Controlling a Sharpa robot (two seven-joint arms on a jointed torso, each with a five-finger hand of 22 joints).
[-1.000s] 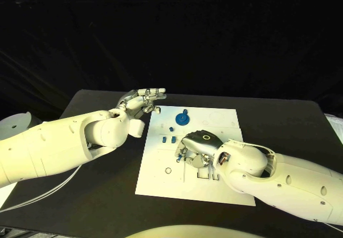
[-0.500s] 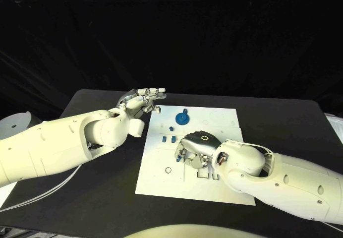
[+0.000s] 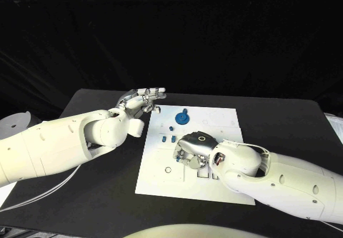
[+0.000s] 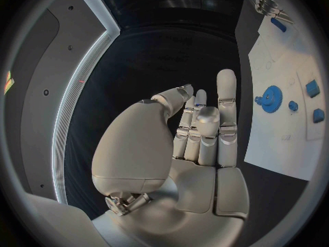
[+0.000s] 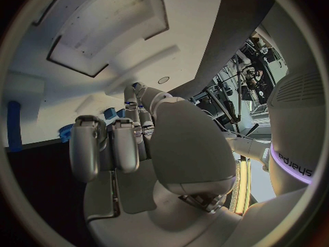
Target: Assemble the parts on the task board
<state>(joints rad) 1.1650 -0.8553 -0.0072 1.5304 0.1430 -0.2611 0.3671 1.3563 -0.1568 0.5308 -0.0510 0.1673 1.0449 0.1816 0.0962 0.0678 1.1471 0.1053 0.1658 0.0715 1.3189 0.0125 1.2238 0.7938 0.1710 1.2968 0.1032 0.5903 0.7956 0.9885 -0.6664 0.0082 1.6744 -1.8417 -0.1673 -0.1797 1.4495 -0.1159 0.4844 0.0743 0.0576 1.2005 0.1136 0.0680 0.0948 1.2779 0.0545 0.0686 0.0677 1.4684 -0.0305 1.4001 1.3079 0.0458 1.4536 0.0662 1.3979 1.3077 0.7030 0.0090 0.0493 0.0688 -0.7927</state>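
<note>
Palm-down, right hand (image 3: 194,148) hunched over task board (image 3: 161,173).

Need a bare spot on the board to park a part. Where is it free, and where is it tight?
Free: the task board's near-left area, around the small ring mark, and its far-right corner beyond the blue gear. Tight: the middle, where the right hand hovers by the small blue parts.
</note>
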